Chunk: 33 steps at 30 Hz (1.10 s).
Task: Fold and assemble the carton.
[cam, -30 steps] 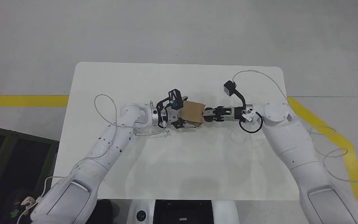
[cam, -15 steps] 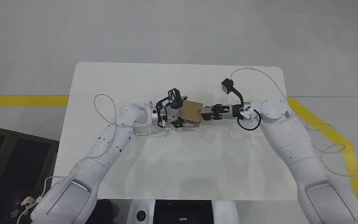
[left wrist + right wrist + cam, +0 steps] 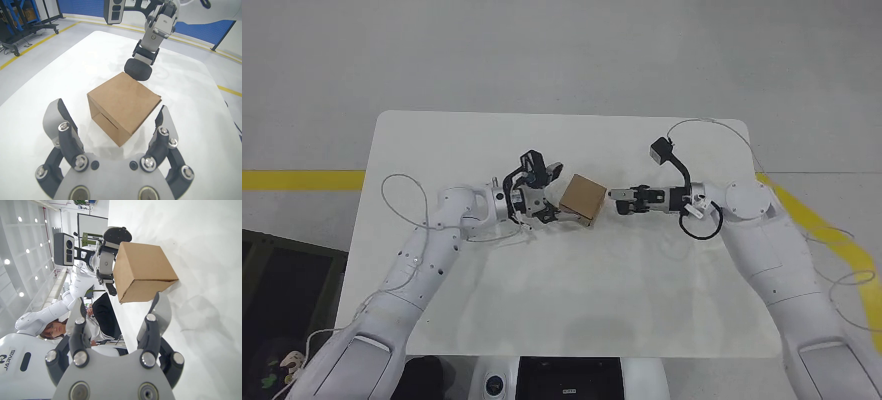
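The left gripper [image 3: 550, 200] sits just left of the frame's centre in the top view, its jaws spread wide and holding nothing. In its own wrist view its two fingers [image 3: 63, 115] flank the near lower corner of the carton [image 3: 582, 198], with white table showing between each fingertip and the cardboard. The right gripper [image 3: 614, 196] lies just right of centre in the top view, pointing towards the left gripper, so the two face each other across the box. Its jaws are also apart and empty, and one of its fingers [image 3: 160, 306] ends right beside a lower corner of the carton; whether it touches cannot be told. Seen from the left wrist, a black pad [image 3: 138, 72] of the right gripper stands against the far upper edge of the box, contact again unclear. The carton is a small brown cardboard cube, folded shut, resting flat on the white table [image 3: 442, 140] at the middle of the top view, turned slightly askew to the table's edges. One side face carries a thin dark slit [image 3: 109, 121]. Yellow floor tape [image 3: 302, 180] runs off the left edge of the frame.
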### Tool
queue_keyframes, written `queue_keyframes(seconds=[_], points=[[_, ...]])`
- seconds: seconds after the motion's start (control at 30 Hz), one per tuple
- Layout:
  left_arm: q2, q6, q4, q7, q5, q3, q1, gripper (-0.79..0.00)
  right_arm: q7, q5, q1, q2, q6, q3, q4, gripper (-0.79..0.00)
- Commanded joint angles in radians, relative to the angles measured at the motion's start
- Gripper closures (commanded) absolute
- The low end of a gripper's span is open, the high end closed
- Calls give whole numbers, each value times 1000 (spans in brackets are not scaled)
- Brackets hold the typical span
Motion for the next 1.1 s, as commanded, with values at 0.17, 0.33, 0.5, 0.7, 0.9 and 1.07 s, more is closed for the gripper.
queue_keyframes(seconds=[0.17,0.33,0.5,0.7,0.9,1.07], points=[[23,-19,-109,-87,-174,-93,54,-785,-13,-19,-24,14,-91,39,-50,-785],[30,108,-173,-196,-281,-149,59,-785,-63,-51,-37,27,-212,85,-90,-785],[33,253,-193,-290,-351,-204,2,-785,-195,-112,-58,43,-339,169,-113,-785],[43,294,-182,-377,-342,-248,-68,-785,-312,-224,-68,69,-388,281,-133,-785],[51,291,-143,-438,-360,-276,-111,-785,-458,-345,-110,90,-345,386,-193,-785],[62,300,-98,-491,-359,-309,-144,-785,-551,-446,-142,102,-275,444,-248,-785]])
